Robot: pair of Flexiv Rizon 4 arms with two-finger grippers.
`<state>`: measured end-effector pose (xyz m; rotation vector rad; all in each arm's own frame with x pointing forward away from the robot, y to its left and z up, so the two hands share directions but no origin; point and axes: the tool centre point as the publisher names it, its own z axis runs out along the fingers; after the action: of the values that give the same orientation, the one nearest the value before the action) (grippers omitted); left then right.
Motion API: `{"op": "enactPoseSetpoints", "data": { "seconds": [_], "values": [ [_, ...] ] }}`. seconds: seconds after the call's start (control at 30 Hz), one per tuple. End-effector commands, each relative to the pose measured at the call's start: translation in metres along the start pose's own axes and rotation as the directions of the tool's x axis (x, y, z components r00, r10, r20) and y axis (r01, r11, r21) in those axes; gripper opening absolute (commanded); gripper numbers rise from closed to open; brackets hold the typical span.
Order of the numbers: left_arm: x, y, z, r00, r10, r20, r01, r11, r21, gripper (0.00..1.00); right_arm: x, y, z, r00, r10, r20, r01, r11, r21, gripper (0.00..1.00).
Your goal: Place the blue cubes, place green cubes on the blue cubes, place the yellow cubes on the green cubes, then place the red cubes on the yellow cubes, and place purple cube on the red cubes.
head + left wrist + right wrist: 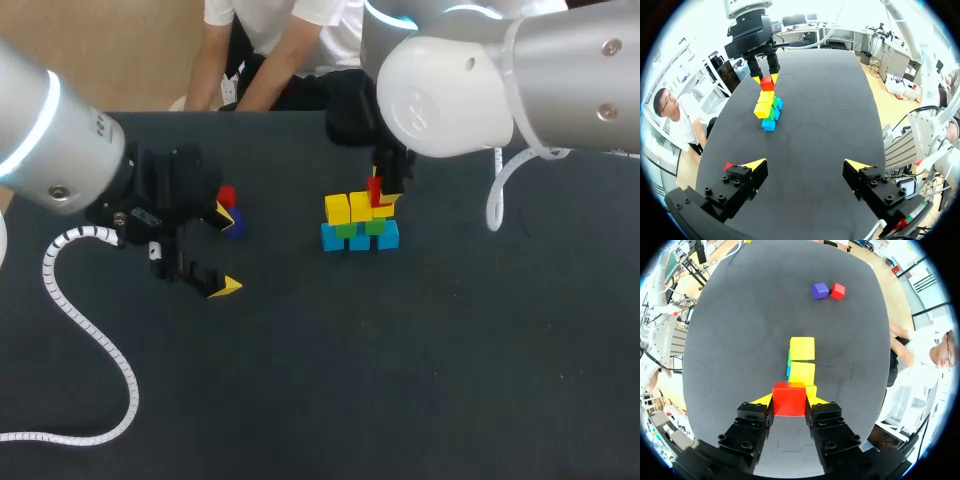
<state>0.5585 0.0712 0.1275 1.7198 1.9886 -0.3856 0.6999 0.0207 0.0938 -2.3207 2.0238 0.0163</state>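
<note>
- The right gripper (789,401) was clamped on a red cube (788,395) over the yellow cubes (802,348); red layer under way
- Next: lower squarely, then release
- The left gripper (807,165) stood open near the spare red cube (838,290) and purple cube (819,290)

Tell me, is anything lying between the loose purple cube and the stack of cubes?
Nothing: only bare black table lies between the purple cube and the stack. The right wrist view shows this best, and the head view agrees.

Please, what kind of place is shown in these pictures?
Probably a robot test bench: a dark table, a stack of coloured cubes on it, and the right arm, its jaws shut on a red cube.
</note>
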Motion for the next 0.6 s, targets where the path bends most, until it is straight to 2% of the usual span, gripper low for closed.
{"op": "enactPoseSetpoints", "data": {
  "seconds": [0.03, 0.6],
  "values": [
    [0.0021, 0.0005, -0.0008, 1.000, 0.004, 0.007, -0.004, 1.000, 0.003, 1.00, -0.0005, -0.0041, -0.0003, 1.000, 0.000, -0.001, 0.000, 1.000, -0.001, 0.00],
    [0.0021, 0.0005, -0.0008, 1.000, 0.004, 0.007, -0.004, 1.000, 0.003, 1.00, -0.0060, -0.0112, 0.0031, 1.000, -0.007, -0.006, 0.007, 1.000, -0.003, 0.00]
  ]
}}
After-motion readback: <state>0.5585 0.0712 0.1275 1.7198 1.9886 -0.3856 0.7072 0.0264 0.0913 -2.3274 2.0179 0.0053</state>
